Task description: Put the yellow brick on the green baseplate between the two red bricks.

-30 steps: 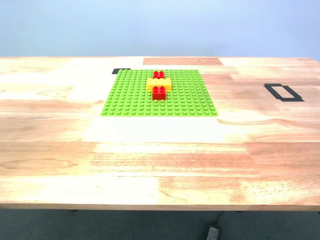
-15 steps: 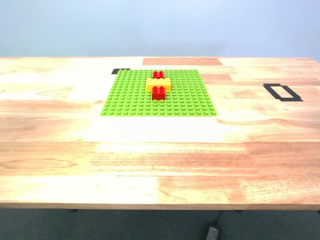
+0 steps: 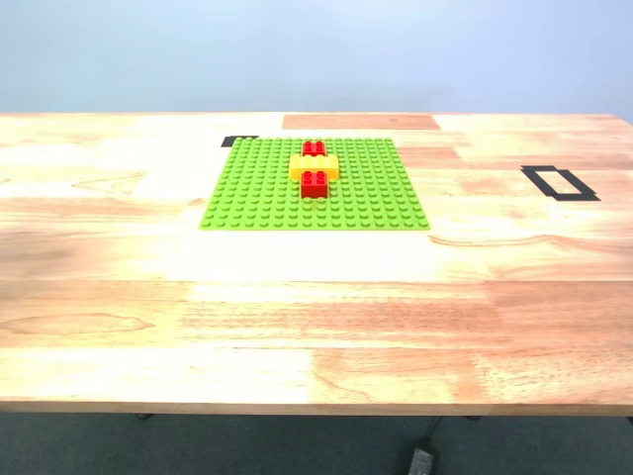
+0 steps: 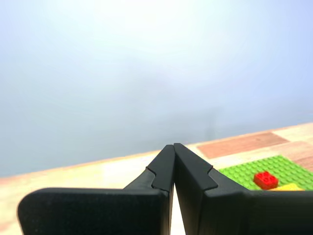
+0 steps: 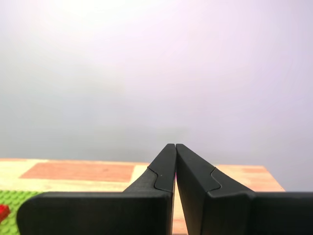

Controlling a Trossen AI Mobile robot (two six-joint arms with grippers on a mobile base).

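Note:
The green baseplate [image 3: 315,184] lies flat on the wooden table at its far middle. The yellow brick [image 3: 314,166] sits on it crosswise, between two red bricks: one behind [image 3: 314,148] and one in front [image 3: 315,183], all touching in a row. No arm shows in the exterior view. My first gripper [image 4: 174,147] is shut and empty, held above the table; its view shows a corner of the baseplate [image 4: 254,169], a red brick [image 4: 265,179] and a sliver of the yellow brick [image 4: 293,186]. My second gripper [image 5: 175,146] is shut and empty; the baseplate's edge [image 5: 14,198] shows.
A black tape rectangle [image 3: 560,183] marks the table at the exterior view's right. A small black tape mark [image 3: 238,141] lies by the baseplate's far corner. A reddish plank patch [image 3: 360,122] runs along the far edge. A cable plug [image 3: 420,460] hangs below the near edge.

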